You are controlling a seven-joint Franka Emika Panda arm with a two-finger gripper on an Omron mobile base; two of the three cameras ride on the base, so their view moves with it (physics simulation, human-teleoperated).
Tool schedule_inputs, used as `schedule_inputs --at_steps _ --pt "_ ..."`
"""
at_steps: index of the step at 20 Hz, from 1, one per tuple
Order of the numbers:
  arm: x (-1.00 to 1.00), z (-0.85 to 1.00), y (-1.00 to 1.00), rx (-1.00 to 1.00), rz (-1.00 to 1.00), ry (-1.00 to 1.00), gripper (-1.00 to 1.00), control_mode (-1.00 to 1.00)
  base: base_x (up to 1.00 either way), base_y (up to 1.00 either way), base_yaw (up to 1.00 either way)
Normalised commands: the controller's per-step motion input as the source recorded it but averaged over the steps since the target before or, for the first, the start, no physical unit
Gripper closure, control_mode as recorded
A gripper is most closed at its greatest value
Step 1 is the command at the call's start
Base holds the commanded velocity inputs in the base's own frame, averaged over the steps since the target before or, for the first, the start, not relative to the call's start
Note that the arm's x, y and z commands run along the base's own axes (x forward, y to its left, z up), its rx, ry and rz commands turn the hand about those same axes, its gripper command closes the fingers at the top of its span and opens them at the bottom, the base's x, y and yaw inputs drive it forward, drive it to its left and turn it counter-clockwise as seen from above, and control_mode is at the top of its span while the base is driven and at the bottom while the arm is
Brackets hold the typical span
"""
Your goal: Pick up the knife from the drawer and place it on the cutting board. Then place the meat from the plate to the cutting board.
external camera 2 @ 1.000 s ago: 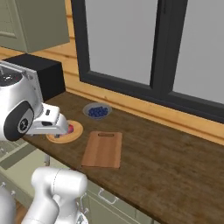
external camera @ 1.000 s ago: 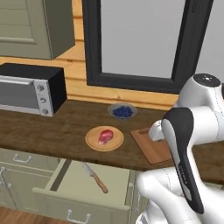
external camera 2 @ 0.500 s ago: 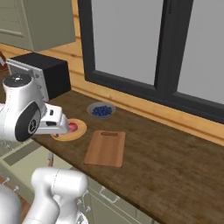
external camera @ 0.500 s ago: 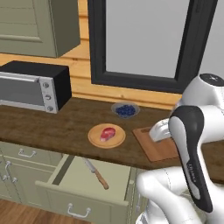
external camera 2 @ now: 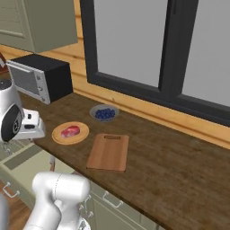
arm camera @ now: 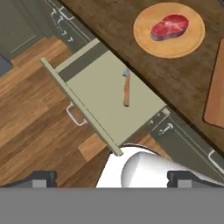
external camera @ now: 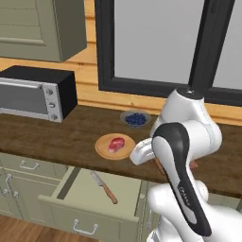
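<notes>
Steel knife [arm camera: 126, 88] lies untouched in the drawer [arm camera: 83, 111], meat [arm camera: 169, 26] beyond, nothing boarded, my jaws apart.

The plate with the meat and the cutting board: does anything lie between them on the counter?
No. In the right base view, the plate and the cutting board lie apart, with bare dark wooden counter between them.
</notes>
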Motion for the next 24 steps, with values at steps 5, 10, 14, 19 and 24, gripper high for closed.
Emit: schedule_inputs --at_steps 5,10,14,19,24 --pt "0.12 -0.69 0.79 0.00 0.07 0.10 -1.00 -1.00 0.00 0.00 0.00" --pt "0.27 -0.78 0.80 0.00 0.09 0.08 -1.00 -1.00 0.00 0.00 0.00" --pt "0.20 -0.61 0.54 -0.01 0.01 0.02 -1.00 -1.00 0.00 0.00 0.00" --pt "0.28 -0.57 0.14 0.00 0.02 0.04 -1.00 -1.00 0.00 0.00 0.00" --pt "0.03 -0.45 0.21 -0.07 0.05 0.01 -1.00 -1.00 0.00 0.00 0.00"
